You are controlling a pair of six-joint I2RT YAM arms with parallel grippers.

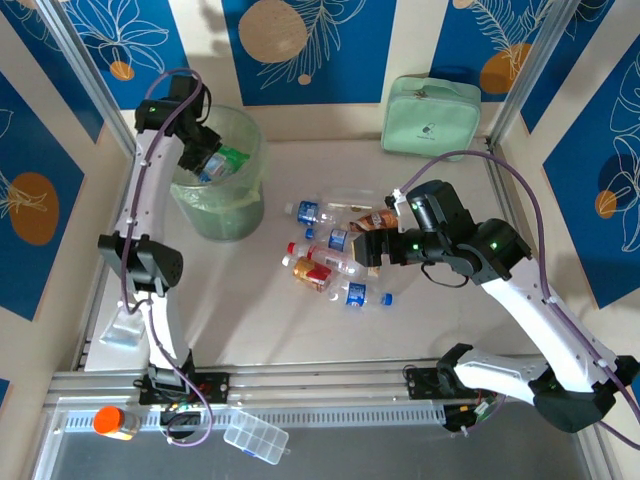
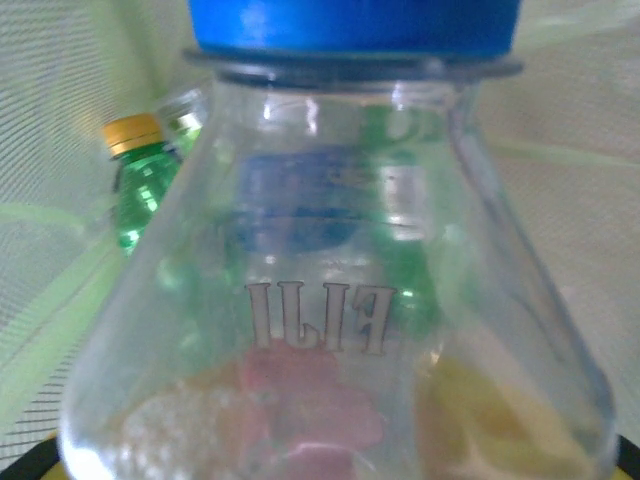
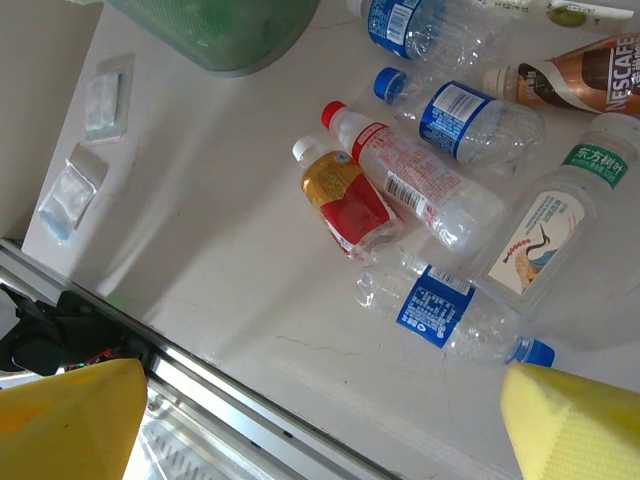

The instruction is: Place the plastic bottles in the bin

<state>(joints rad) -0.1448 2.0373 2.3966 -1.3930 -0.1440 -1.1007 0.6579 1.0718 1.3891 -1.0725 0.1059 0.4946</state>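
Blue-labelled bottles (image 3: 470, 112), three, lie near one bin (image 1: 225, 215).

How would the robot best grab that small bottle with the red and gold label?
Probably from above, pinching across its shoulder near the white cap: the red-and-gold bottle lies flat on its side, and the red-capped bottle lies close alongside it, with a blue-labelled bottle at its base.

Blue floral wall panels (image 1: 345, 60); pale tabletop (image 1: 290, 335).
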